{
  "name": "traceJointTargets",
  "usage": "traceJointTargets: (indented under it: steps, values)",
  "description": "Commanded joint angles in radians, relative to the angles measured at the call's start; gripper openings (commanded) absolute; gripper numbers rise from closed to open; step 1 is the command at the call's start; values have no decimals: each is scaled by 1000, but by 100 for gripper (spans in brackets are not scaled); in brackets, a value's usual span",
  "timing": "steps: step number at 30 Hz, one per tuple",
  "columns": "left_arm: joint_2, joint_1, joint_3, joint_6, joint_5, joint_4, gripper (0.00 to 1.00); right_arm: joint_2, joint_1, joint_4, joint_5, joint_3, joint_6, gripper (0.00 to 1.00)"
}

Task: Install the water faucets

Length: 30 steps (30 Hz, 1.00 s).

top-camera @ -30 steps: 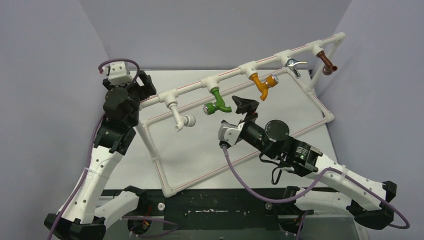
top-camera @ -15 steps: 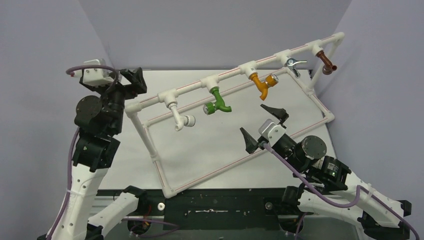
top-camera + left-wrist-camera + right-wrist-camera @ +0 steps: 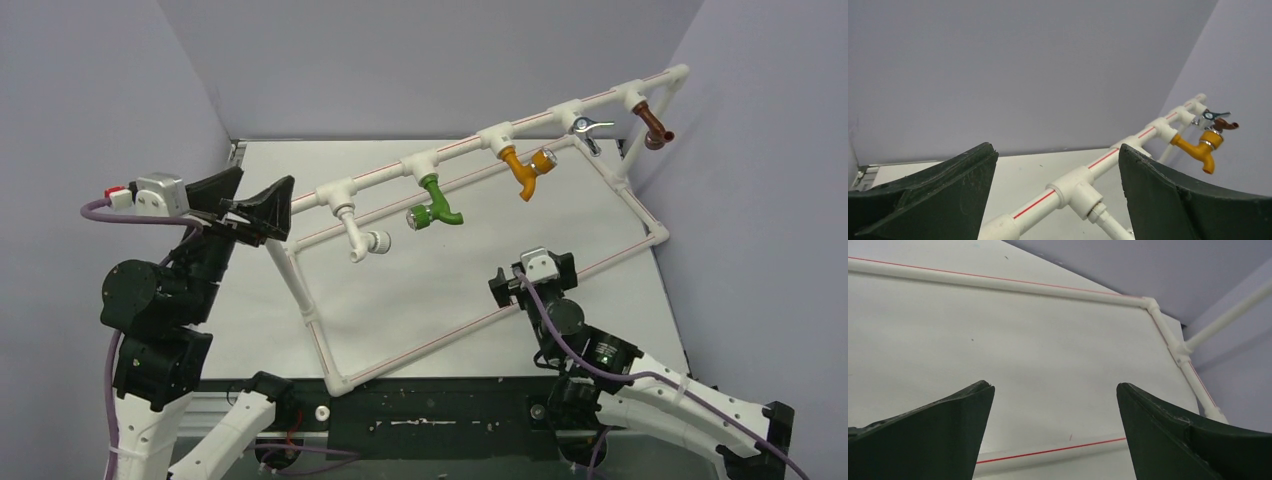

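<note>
The green tap (image 3: pixel 437 205), with its silvery knob, hangs from a tee on the white pipe frame's top bar (image 3: pixel 385 175), between a white tap (image 3: pixel 360 238) and an orange-yellow tap (image 3: pixel 527 170). My left gripper (image 3: pixel 265 178) is open and empty, level with the bar's left end, well left of the green tap. In the left wrist view it (image 3: pixel 1057 149) frames a tee (image 3: pixel 1080 187); the green tap is hidden there. My right gripper (image 3: pixel 528 283) is open and empty, above the frame's front pipe (image 3: pixel 1048 452), well below and right of the green tap. The green tap does not show in the right wrist view (image 3: pixel 1054 387).
A metal tap (image 3: pixel 590 128) and a brown tap (image 3: pixel 655 125) hang at the bar's right end. The frame's lower rectangle lies on the white table (image 3: pixel 420 290), its front corner (image 3: pixel 338 382) near the edge. Grey walls close in at the back and both sides.
My left arm has risen and turned, its gripper still near the frame's left corner. My right arm has drawn back from the green tap toward the near edge, gripper open.
</note>
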Motion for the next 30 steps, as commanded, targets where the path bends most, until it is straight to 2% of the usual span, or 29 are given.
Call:
traceJointTargets:
  steps: [1, 6, 10, 13, 18, 22, 28, 30]
  values:
    - [-23, -5, -29, -52, 157, -39, 90, 32, -93, 253, 155, -72, 95, 100]
    - [-59, -8, -76, -74, 227, -62, 94, 137, -380, 383, -72, -150, 162, 100]
    - [-84, -17, -94, -70, 195, -101, 97, 241, -664, 537, -241, -239, 220, 100]
    - [-93, -33, -109, -57, 187, -116, 97, 322, -812, 733, -350, -315, 275, 100]
    - [-104, -61, -126, -28, 180, -129, 97, 564, -909, 1069, -301, -388, 255, 100]
    - [-109, -89, -119, 8, 161, -153, 97, 753, -942, 1310, -324, -420, 224, 100]
    - [-121, -120, -132, 51, 153, -161, 97, 935, -959, 1427, -395, -379, 200, 100]
    - [-125, -131, -133, 65, 146, -170, 97, 1020, -958, 1523, -416, -390, 192, 100]
